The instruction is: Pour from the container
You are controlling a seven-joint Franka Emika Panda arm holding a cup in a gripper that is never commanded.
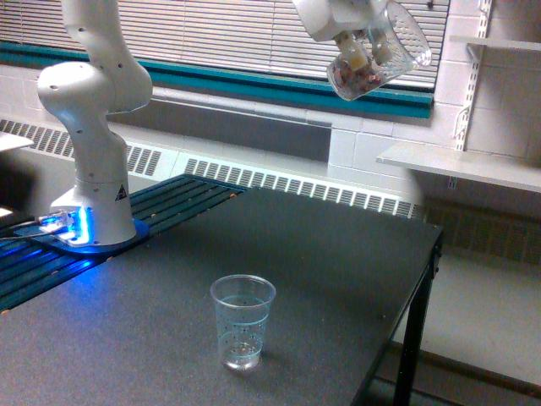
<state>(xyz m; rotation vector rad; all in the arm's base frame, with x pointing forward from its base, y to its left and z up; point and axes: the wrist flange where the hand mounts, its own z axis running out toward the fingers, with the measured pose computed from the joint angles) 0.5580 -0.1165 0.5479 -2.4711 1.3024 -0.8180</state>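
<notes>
- Gripper (365, 46), top of frame, was clamped on the tilted container (380, 57); contents remained inside.
- Small cup (243, 320), lower centre, looked empty; pouring judged outstanding.

Container (382, 57): a wide clear plastic cup with a flared rim, sitting high near the top of the exterior view.
Pose: tilting, rim pointing up toward the exterior view's right, base lower on the left.
Contents: reddish-brown and pale bits are gathering at the base.
</notes>
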